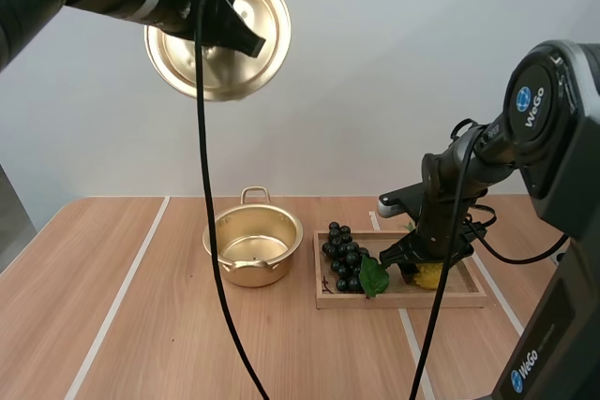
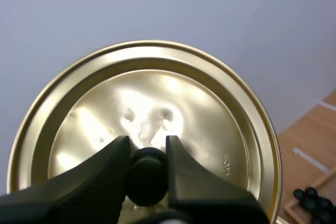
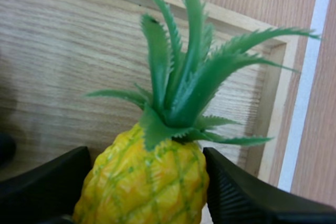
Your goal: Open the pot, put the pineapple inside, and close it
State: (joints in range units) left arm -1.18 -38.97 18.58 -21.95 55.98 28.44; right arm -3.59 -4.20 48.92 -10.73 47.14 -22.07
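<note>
My left gripper [image 1: 246, 37] is raised high over the table's left side and holds the gold lid [image 1: 217, 33] tilted on edge. In the left wrist view the left gripper [image 2: 147, 144] is shut on the lid's black knob [image 2: 148, 176], with the lid's [image 2: 157, 103] shiny face behind it. The open gold pot [image 1: 253, 245] stands on the table. A yellow pineapple [image 3: 147, 187] with green leaves lies in the wooden tray [image 1: 403, 303]. My right gripper [image 1: 422, 264] is down in the tray, and its fingers [image 3: 241, 195] are open on both sides of the pineapple [image 1: 429, 275].
Dark grapes [image 1: 343, 255] with a green leaf [image 1: 373, 276] fill the tray's left half, right beside the pineapple. The tray's raised rim [image 3: 220, 22] runs close behind the fruit. White lines [image 1: 122, 292] cross the wooden table. The pot sits just left of the tray.
</note>
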